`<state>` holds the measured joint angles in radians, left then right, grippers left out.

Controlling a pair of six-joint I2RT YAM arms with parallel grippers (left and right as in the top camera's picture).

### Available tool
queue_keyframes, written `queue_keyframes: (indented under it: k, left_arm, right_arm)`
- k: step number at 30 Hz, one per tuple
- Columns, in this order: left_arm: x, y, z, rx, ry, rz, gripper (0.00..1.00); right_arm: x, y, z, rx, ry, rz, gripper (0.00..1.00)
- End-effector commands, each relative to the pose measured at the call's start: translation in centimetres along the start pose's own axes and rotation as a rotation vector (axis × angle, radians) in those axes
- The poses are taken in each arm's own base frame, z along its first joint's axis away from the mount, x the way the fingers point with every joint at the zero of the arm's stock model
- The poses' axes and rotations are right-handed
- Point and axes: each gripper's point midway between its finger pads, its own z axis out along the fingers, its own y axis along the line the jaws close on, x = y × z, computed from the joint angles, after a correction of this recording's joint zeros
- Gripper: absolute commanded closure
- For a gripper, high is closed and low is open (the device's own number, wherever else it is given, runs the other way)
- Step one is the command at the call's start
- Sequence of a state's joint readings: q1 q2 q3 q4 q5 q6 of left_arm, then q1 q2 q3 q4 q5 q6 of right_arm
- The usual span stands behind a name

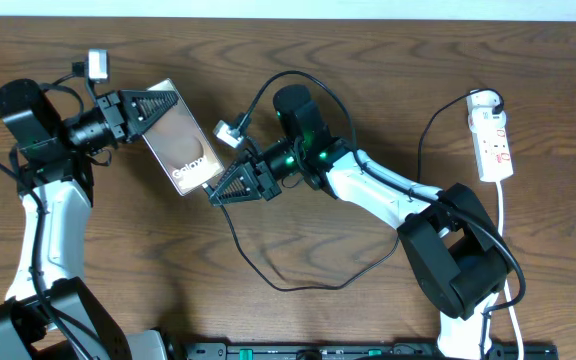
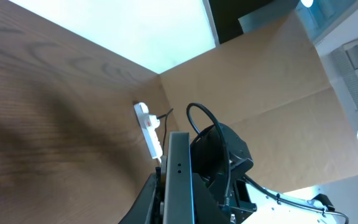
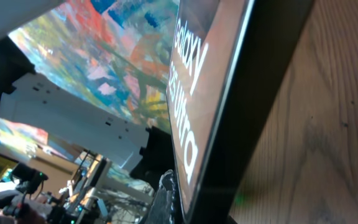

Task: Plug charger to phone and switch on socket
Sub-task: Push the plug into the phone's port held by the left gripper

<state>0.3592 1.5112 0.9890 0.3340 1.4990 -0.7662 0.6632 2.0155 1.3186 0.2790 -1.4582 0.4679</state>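
My left gripper (image 1: 163, 105) is shut on the far end of the phone (image 1: 183, 150) and holds it tilted over the table. In the left wrist view the phone (image 2: 179, 180) stands edge-on between the jaws (image 2: 176, 190). My right gripper (image 1: 220, 190) is at the phone's lettered end, fingers close together on the charger's end. The black cable (image 1: 288, 287) leaves the gripper and loops across the table to the socket (image 1: 492, 140). The plug tip is hidden. The right wrist view shows the phone's face and lettering (image 3: 194, 93) tight against my finger (image 3: 166, 196). The socket also shows in the left wrist view (image 2: 149, 129).
The white cord (image 1: 503, 230) runs from the socket toward the front edge past the right arm's base (image 1: 458, 260). A thick black robot cable arches over the right wrist (image 1: 298, 78). A black rail (image 1: 368, 350) lies along the front edge.
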Motion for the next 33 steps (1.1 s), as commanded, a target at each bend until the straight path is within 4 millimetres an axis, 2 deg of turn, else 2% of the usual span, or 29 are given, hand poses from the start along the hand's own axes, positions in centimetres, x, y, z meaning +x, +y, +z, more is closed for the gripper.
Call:
queue_keyframes:
  k: [1, 19, 26, 33]
  left_arm:
    - [1.0, -0.7, 0.1, 0.045, 0.053, -0.015, 0.92]
    - [1.0, -0.7, 0.1, 0.045, 0.053, -0.015, 0.93]
    - [1.0, -0.7, 0.1, 0.045, 0.053, -0.015, 0.93]
    - [1.1, -0.8, 0.1, 0.05, 0.059, -0.015, 0.93]
  right_arm:
    - [-0.7, -1.0, 0.2, 0.046, -0.026, 0.041, 0.99]
    - [-1.4, -1.9, 0.1, 0.101, -0.066, 0.109, 0.99]
    - [-3.0, -0.9, 0.1, 0.083, -0.097, 0.038, 0.99]
    - [-3.3, -0.9, 0.0, 0.09, -0.109, 0.039, 0.99]
